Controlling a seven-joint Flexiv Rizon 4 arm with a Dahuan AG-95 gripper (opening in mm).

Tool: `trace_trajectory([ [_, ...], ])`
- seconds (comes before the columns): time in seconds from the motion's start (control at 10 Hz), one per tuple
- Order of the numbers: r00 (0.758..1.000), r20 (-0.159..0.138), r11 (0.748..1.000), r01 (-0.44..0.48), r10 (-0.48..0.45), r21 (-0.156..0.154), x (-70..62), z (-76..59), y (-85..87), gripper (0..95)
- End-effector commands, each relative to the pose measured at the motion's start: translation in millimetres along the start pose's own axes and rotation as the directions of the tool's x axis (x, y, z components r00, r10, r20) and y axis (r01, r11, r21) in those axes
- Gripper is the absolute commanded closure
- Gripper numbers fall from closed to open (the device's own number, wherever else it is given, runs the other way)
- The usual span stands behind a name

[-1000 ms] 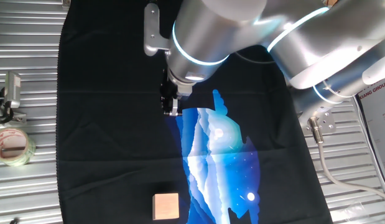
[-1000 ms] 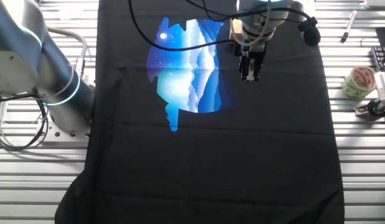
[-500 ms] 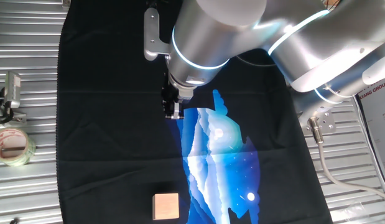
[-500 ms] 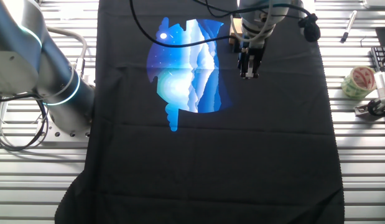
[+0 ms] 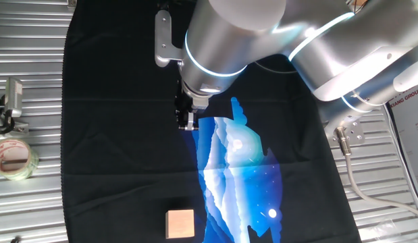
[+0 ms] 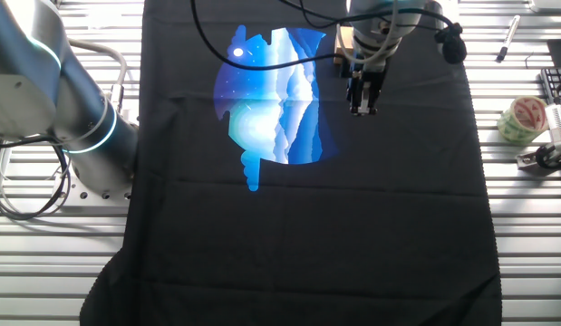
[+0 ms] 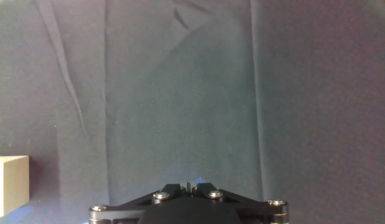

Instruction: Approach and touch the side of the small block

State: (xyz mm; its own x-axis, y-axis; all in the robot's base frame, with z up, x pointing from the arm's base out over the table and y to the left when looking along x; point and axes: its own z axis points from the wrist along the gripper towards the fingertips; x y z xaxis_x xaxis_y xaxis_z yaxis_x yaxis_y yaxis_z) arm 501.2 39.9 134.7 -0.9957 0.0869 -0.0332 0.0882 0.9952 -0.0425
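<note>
Gripper (image 5: 188,124) poised over black cloth (image 5: 114,148), fingers pressed together, small wooden block (image 5: 179,223) well apart, well in from cloth's sides.

The pincer (image 5: 188,125) hangs over bare black cloth (image 5: 121,135), with nothing between it and the block (image 5: 180,223), which sits well apart from it on the same cloth. A tape roll (image 5: 13,158) and a metal clamp (image 5: 9,101) lie far aside on the bench (image 5: 26,202), off the cloth.
</note>
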Motion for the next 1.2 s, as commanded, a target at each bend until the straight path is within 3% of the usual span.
trace_trajectory([
  [0.1,1.0,-0.005,1.0,0.0,0.0,0.0,-0.7,1.4,1.1,95.0],
  [1.2,1.0,0.005,1.0,0.005,-0.005,-0.007,-0.6,2.2,1.3,95.0],
])
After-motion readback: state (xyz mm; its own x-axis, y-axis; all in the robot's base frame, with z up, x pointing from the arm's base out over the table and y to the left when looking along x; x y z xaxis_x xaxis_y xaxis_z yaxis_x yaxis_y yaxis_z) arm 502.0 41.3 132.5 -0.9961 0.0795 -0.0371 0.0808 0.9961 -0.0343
